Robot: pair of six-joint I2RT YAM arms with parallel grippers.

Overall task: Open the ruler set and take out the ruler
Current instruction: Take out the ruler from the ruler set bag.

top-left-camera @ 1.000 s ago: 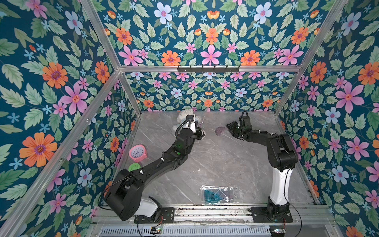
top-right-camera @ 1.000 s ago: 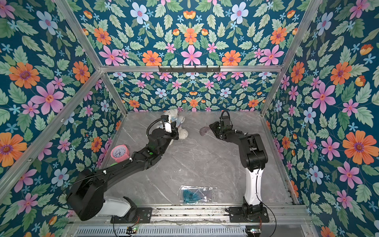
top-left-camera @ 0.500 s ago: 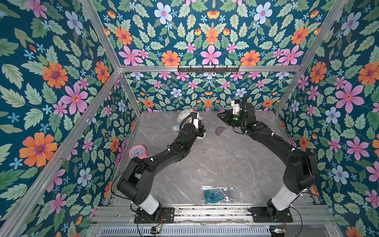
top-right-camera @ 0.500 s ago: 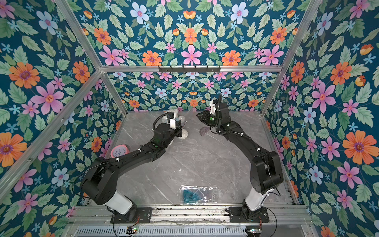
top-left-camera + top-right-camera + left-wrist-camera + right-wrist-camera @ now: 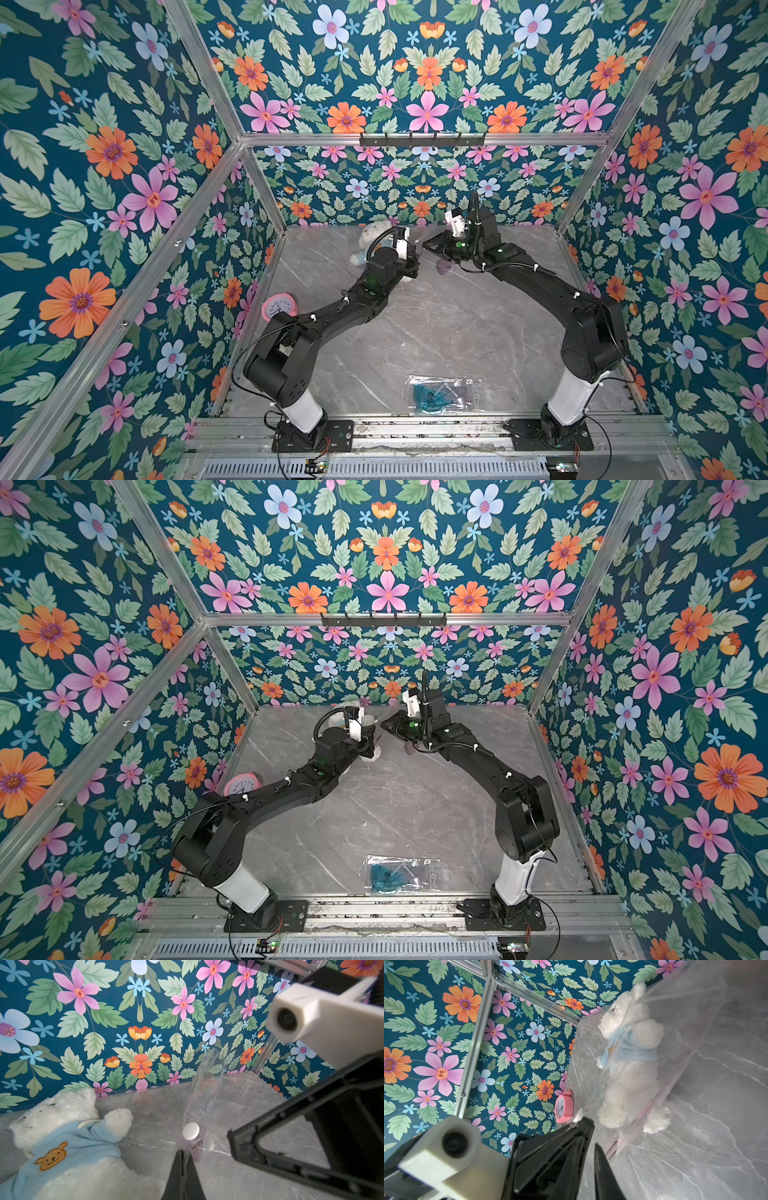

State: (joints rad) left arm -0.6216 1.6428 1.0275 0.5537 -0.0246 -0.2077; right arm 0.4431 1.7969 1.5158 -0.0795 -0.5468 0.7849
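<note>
I am working at the back of the counter (image 5: 436, 324), close to the flowered back wall (image 5: 415, 195), my two arms nearly meeting there. Open counter is stretching from under my wrists to the front edge. A toy bear (image 5: 62, 1126) in a blue top is lying just beside my left wrist, and a pink clock (image 5: 279, 305) is standing by the left wall. A purple half-round piece (image 5: 446, 268) is lying near my right wrist; a second pouch (image 5: 440, 395) with blue pieces is lying flat near the front edge. My left jaws are pressing together on the ruler set pouch (image 5: 205, 1084), holding it up beside its white snap (image 5: 190, 1130). My right jaws are standing a narrow gap apart at the pouch's edge; I cannot tell whether they are pinching it. The pouch is looking clear and crinkled, with a pink line running through it.
</note>
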